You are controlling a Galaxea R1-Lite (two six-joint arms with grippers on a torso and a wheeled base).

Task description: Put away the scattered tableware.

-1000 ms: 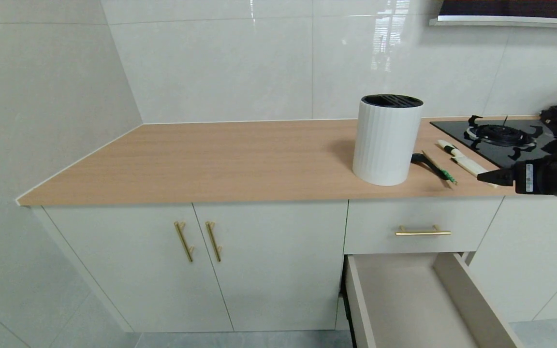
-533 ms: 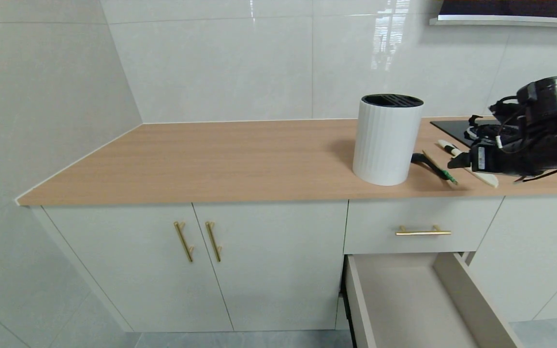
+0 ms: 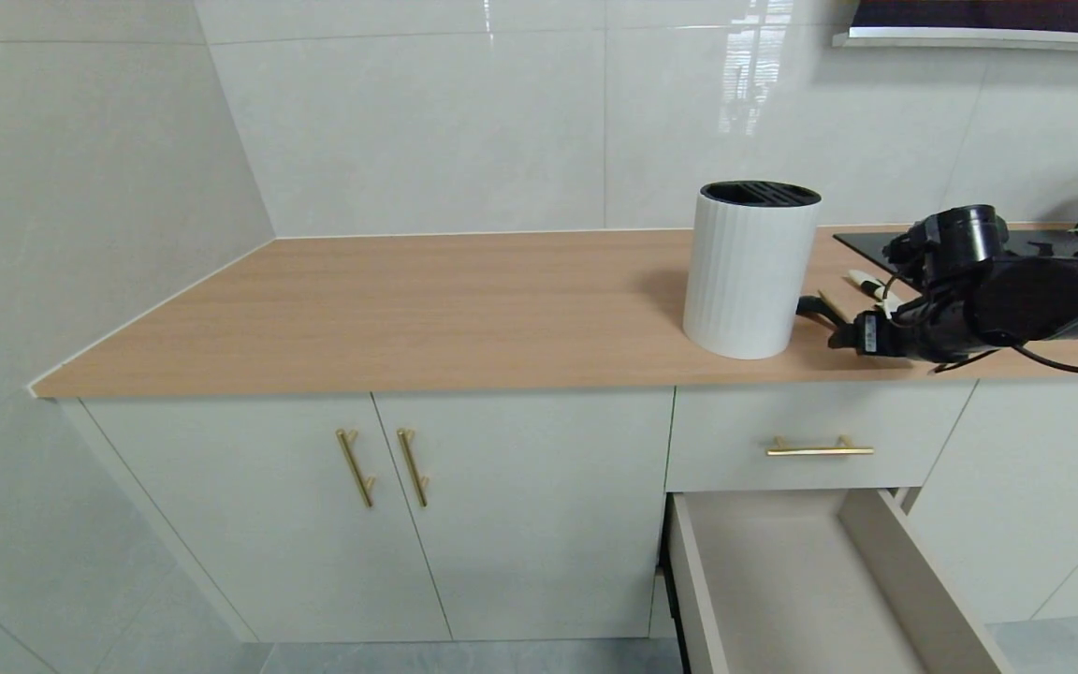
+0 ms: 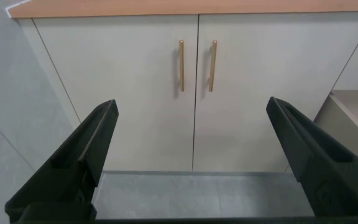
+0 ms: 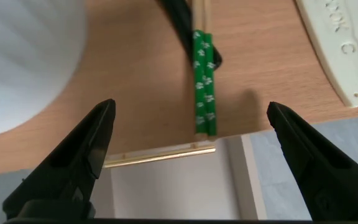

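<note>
2 chopsticks (image 5: 204, 81) with green patterned ends lie side by side on the wooden counter (image 3: 455, 309), their green ends close to its front edge. A black-handled utensil (image 5: 179, 22) lies just beside them and crosses under or against their bare wooden part; which, I cannot tell. A cream utensil (image 5: 337, 50) rests apart from them on the side away from the white ribbed holder (image 3: 750, 271). The holder stands upright on the counter, its black slotted top level, near the black handle. The right gripper (image 5: 191, 168) hangs over the chopsticks' green ends with its 2 fingers (image 5: 73, 168) spread wide, 1 on each side of the pair, grasping nothing. In the head view that gripper (image 3: 846, 335) sits at the counter's front edge, just beside the holder's base and in front of the stove (image 3: 862, 245). How high it is above the wood cannot be told. Below the counter's edge is a closed drawer with a gold handle (image 3: 819, 449), and under that a lower drawer (image 3: 782, 580) is pulled out. The left gripper (image 4: 197, 168) is low down, facing 2 cabinet doors (image 4: 197, 118) with upright gold handles; its fingers are also released and wide apart, with nothing between them.
</note>
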